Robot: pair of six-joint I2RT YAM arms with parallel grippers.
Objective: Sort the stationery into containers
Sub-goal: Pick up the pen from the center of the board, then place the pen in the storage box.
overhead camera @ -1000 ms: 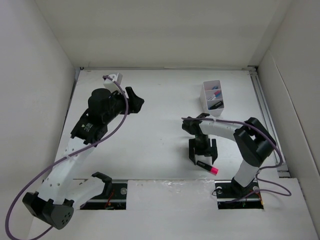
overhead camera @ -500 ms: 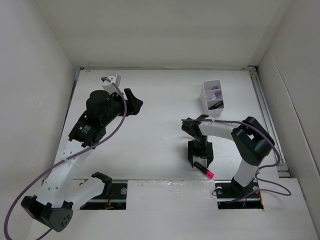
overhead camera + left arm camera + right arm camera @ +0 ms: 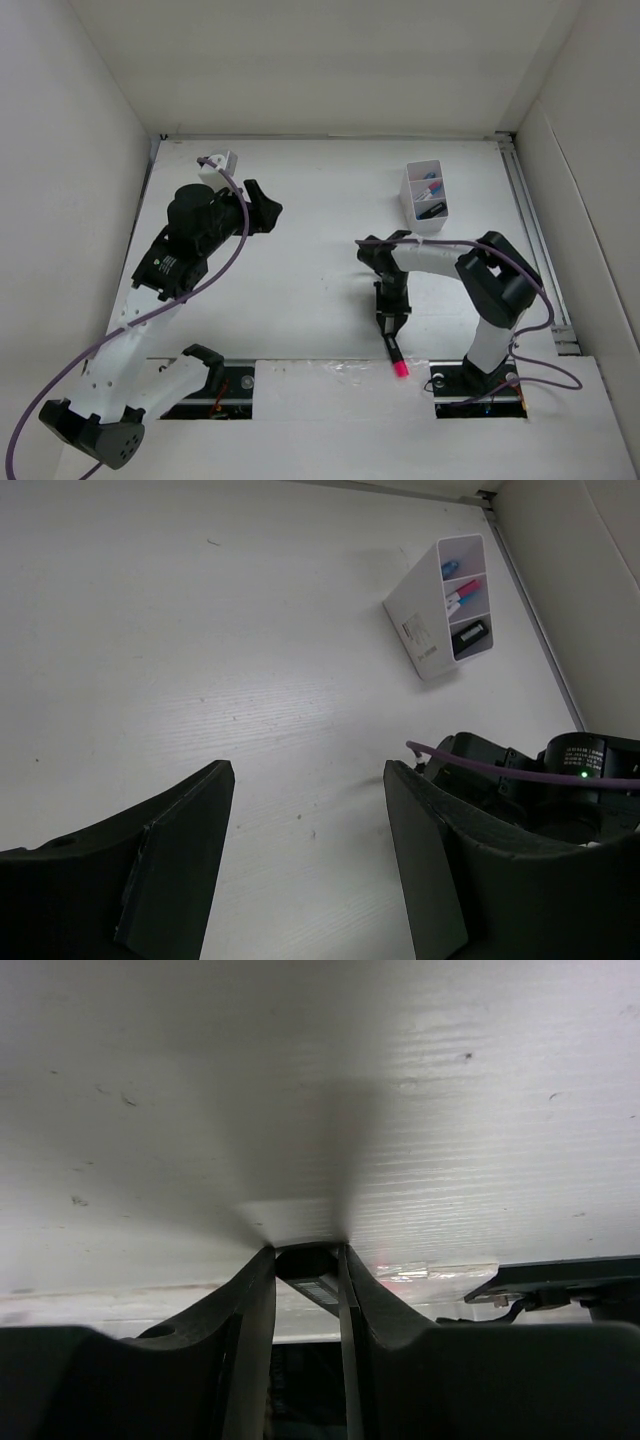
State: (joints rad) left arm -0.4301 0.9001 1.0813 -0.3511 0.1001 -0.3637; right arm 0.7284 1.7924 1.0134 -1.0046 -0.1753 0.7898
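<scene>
From the top external view, the right pincer (image 3: 391, 328) is closing narrowly on the black marker with a pink end (image 3: 397, 355). The marker is lying at about 5 o'clock on the white table (image 3: 310, 250), close to its near edge, with the pink tip pointing toward 6 o'clock. The grip is falling on the black body, probably so the marker hangs in line with the fingers and can be dropped in end-first. The white translucent plastic box (image 3: 412, 200) is sitting at about 1 o'clock, well apart from the marker. The left pincer (image 3: 265, 207) is hovering near 10 o'clock, out of the right arm's way.

From the left wrist view, the left pincer (image 3: 300, 870) is standing wide with only bare table (image 3: 200, 630) between its fingers, gripping nothing. The box (image 3: 420, 630) is showing at 1 o'clock, with blue, pink and dark items lying inside.

From the right wrist view, the right pincer (image 3: 305, 1252) is pressing down against the table (image 3: 320, 1080). Its two fingers (image 3: 250, 1320) are squeezing the marker (image 3: 310, 1265) from both sides, low enough to catch such a thin piece.
</scene>
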